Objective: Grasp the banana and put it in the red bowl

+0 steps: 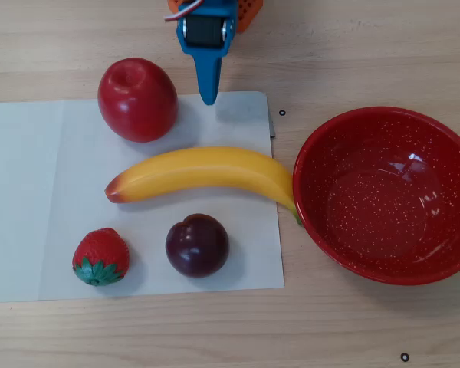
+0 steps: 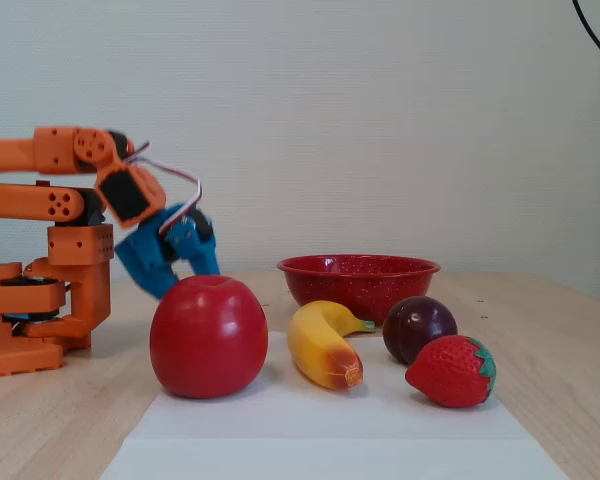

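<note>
pincer [image 1: 208, 98]: blue, points down toward the sheet in the overhead view; fingers look pressed together into one narrow wedge, nothing held
pincer height: fixed view [image 2: 208, 268] shows it raised off the table, behind the apple [image 2: 209, 336]
banana [image 1: 203, 172]: lies flat on the white sheet [image 1: 31, 192], just ahead of the pincer tip and apart from it, long axis crosswise to the pincer
banana ends: orange-red tip off to the pincer's apple side; green stem end touching the bowl rim or just short of it, can't tell which
red bowl [image 1: 452, 264]: ahead of the pincer and well off to the stem side, empty
neighbours: apple [image 1: 137, 99] just beside the pincer; plum [image 1: 197, 244] and strawberry [image 1: 100, 256] beyond the banana
handling (judgement): glossy moulded toy, likely light, stiff, slick; little risk of damage, real risk of sliding or rolling out of the fingers
grip point (judgement): mid-body at the thickest part, fingers across the width; tapered ends would likely squirt out
clearance (judgement): middle is free on both sides, plum is the nearest obstacle
status: grasp not yet started
</note>
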Robot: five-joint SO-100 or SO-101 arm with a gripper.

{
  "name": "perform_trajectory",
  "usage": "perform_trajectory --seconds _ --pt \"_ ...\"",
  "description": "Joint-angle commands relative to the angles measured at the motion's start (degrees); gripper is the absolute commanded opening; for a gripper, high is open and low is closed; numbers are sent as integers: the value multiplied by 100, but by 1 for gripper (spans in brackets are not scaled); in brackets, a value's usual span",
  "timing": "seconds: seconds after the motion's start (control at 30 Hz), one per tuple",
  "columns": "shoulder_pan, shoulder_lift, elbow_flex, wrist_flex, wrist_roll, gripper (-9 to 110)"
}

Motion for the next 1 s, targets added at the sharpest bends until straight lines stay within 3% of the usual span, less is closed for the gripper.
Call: perform_trajectory --seconds 0.0,0.57,0.97 --pt "-114 -448 -914 167 211 0" --pt "-229 -3480 -4579 2285 747 0" --pt "-316 -5757 -6891 2883 747 0"
